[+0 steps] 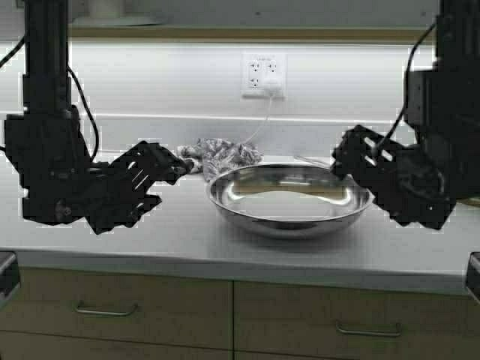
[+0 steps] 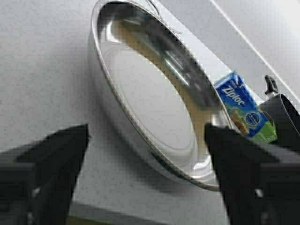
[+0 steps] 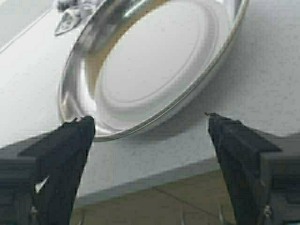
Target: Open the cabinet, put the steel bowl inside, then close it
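Steel bowl [image 1: 289,199]: I see it wide, shallow and mirror-shiny with a thin rolled rim, sitting upright on the bench [image 1: 180,232] at centre frame in the high view.
Left gripper [image 1: 169,174]: just left of the bowl, clear of it; my left wrist view shows jaws wide and empty.
Right gripper [image 1: 346,157]: at the bowl's right rim, jaws wide, nothing held.
Behind bowl: a crumpled cloth [image 1: 219,155] against the wall, and a cord from the wall outlet [image 1: 263,74] above centre.
Far side: a Ziploc box [image 2: 243,108] and a black pot [image 2: 281,117] beyond the bowl in the left wrist view.
Below: base cabinets [image 1: 225,319] with drawer fronts along the bottom of the frame.
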